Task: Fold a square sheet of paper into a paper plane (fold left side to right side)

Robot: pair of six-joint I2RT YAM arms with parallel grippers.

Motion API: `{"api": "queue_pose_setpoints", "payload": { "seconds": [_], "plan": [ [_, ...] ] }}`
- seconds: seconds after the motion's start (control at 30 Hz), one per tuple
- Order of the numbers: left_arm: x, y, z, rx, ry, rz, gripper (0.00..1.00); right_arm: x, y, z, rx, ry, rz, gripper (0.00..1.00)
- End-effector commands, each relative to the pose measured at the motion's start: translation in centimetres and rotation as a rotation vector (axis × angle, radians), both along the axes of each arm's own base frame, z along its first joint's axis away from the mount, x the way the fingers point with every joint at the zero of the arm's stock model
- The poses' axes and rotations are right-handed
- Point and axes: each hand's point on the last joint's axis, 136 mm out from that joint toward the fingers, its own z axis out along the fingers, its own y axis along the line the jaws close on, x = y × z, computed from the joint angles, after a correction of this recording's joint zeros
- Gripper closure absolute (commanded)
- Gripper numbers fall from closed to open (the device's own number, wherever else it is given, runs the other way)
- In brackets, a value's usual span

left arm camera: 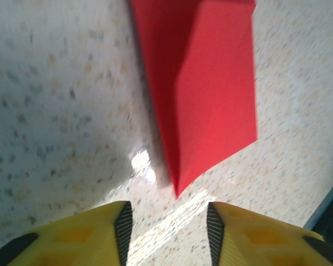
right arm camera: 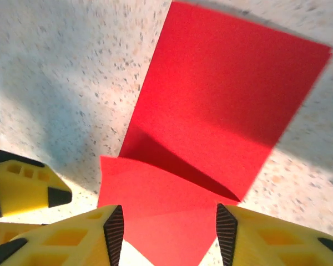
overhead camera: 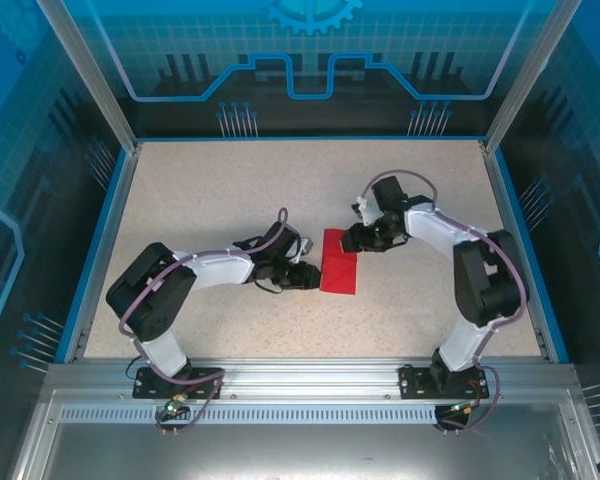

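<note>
Left pincer spread near tip of plain red folded paper, right pincer spread over its other end

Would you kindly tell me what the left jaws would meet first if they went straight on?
Probably the pointed corner of the red paper just ahead of the left jaws, though depth is unclear and the table may come first.

1 red paper, 1 left pincer, 1 right pincer, 1 tbl.

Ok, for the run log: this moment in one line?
red paper: folded | left gripper: open, facing its tip | right gripper: open, at its flap
</note>
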Motion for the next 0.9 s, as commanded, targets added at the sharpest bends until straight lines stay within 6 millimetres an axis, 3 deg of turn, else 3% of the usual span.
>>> {"api": "queue_pose_setpoints", "payload": {
  "seconds": [0.0,0.13,0.5,0.6,0.77,0.87],
  "plan": [
    [2.1,-1.5,2.8,-0.076,-0.057,-0.02,0.54,-0.3,-1.8,0.6,-0.005,-0.047,-0.045,0.43],
    [3.9,-1.9,2.8,-0.068,-0.076,-0.009,0.46,-1.0,-2.6,1.0,0.011,-0.067,-0.056,0.38],
    [6.3,-3.3,1.0,-0.04,-0.054,-0.019,0.49,-2.7,-2.2,0.8,0.083,-0.049,-0.024,0.35],
    [6.4,-3.5,0.9,-0.046,-0.053,-0.022,0.57,-2.9,-1.8,0.8,0.108,-0.045,-0.016,0.33],
    [6.2,-2.6,0.4,0.003,-0.068,-0.016,0.81,-2.8,-1.1,0.8,0.174,-0.023,-0.019,0.29],
    [6.1,-2.0,0.5,0.019,-0.091,-0.007,0.89,-2.5,-0.9,0.7,0.223,-0.015,-0.031,0.28]
  ]
}}
